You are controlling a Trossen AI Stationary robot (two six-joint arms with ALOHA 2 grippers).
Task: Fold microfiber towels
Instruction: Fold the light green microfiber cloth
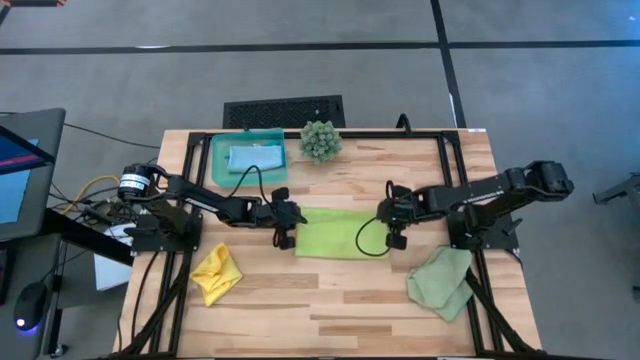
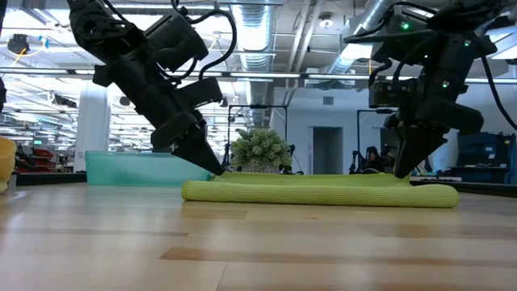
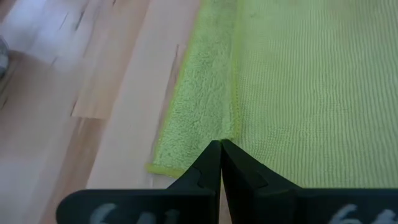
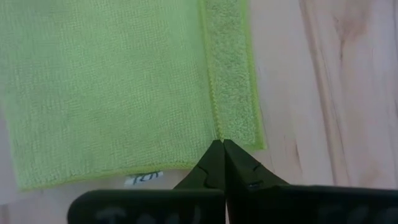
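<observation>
the lime green towel [image 1: 337, 234] is lying folded at the middle of the table [image 1: 330, 310], with the left gripper [image 3: 220, 147] and the right gripper [image 4: 218, 144] each pinching one of its opposite short ends, fingers closed together on the upper layer's edge.

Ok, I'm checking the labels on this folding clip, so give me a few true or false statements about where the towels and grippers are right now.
1. The lime towel lies mid-table between both grippers. True.
2. The left gripper has its jaws wide open. False: they are shut at the towel's edge.
3. The blue towel lies in the tray. True.
4. The yellow towel is held by the right gripper. False: it lies loose near the left arm.
5. The sage towel is in the tray. False: it is on the table by the right arm.
</observation>
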